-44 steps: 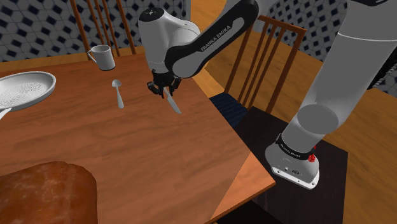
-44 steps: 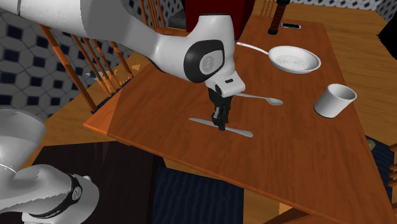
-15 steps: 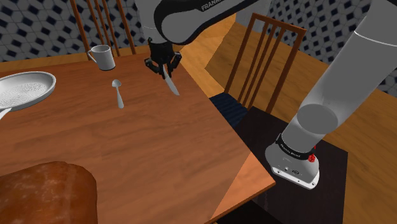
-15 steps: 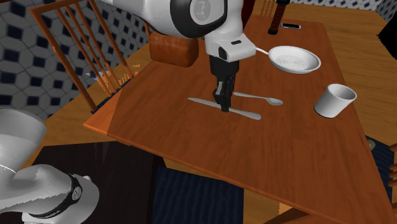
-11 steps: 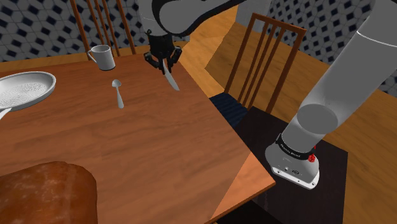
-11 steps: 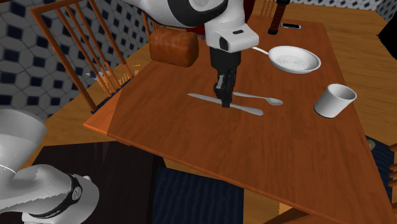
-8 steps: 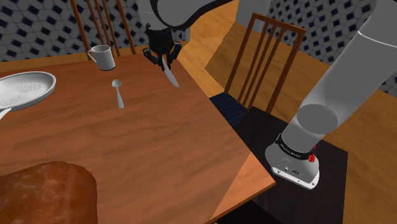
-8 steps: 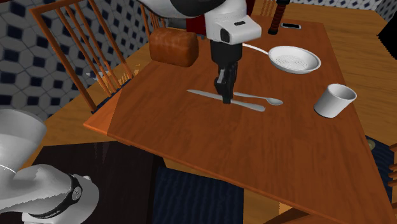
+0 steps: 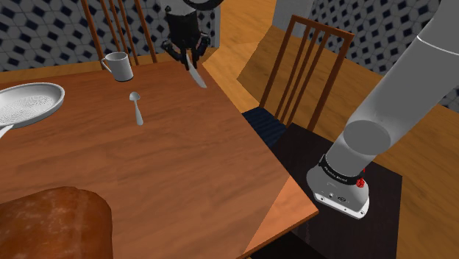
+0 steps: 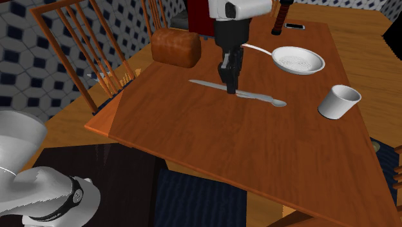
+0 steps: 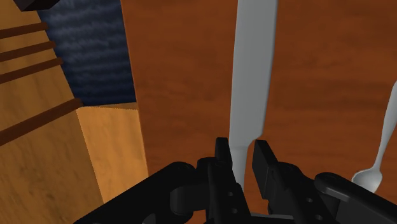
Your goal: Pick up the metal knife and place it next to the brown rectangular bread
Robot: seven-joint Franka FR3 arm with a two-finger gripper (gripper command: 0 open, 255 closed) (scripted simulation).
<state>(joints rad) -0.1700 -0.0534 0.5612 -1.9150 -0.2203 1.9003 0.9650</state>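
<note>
Knife [image 9: 197,76] pinched about its middle between the black fingers [image 9: 193,56] of the gripper [image 9: 186,53], held in the air over the far part of the wooden table [image 9: 184,169]. Seen in the shoulder view at about 12 o'clock of the frame, pale blade slanting down toward 5 o'clock. White mug [image 9: 118,66] at 9 o'clock from the gripper, spoon [image 9: 136,107] at 8 o'clock, plate [image 9: 28,103] farther out the same way. Brown rectangular bread [image 9: 51,224] down at 7 o'clock of that frame, well apart from the knife.

In the second exterior view, knife [image 10: 205,84] roughly level, running 9 to 3 o'clock through the gripper [image 10: 230,84], one end crossing in front of the spoon [image 10: 279,102]. Bread [image 10: 175,46] at 10 o'clock from the gripper there.

From the wrist camera, gripper [image 11: 242,149] clamped on the grey knife [image 11: 251,83] where it narrows, wide flat part stretching away over the table [image 11: 184,76].
</note>
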